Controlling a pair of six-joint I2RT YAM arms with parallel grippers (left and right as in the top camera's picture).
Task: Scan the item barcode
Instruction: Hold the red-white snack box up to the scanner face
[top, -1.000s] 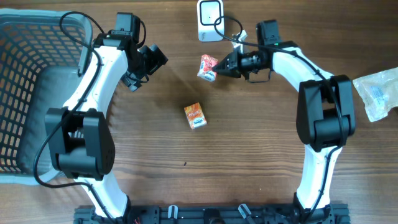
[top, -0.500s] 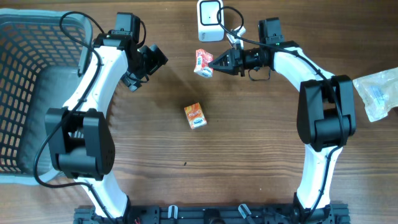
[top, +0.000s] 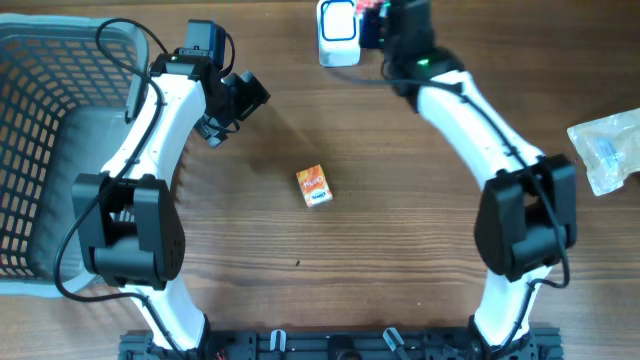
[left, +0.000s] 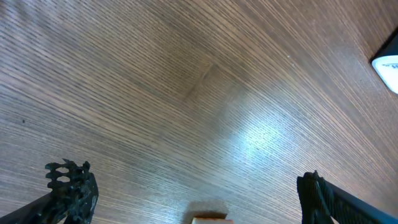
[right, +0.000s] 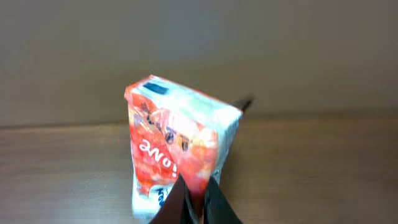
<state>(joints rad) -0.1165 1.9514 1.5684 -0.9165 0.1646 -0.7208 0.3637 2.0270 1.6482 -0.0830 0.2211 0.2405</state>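
Note:
A red and white packet (right: 177, 143) fills the right wrist view, and my right gripper (right: 196, 200) is shut on its lower edge, holding it up. In the overhead view that gripper (top: 373, 24) is at the table's far edge, right beside the white scanner (top: 338, 30), and only a sliver of the packet (top: 372, 6) shows at the frame's top. A small orange box (top: 313, 185) lies mid-table. My left gripper (top: 245, 95) hangs open to the upper left of the box. In the left wrist view the box's top edge (left: 210, 219) shows between the spread fingers (left: 71, 190).
A grey mesh basket (top: 50, 150) takes up the left side of the table. A clear plastic bag (top: 610, 150) lies at the right edge. A corner of the white scanner (left: 388, 62) shows in the left wrist view.
My right arm has carried the red packet from mid-table up and back to the far edge beside the scanner. The left arm and the orange box have not moved.

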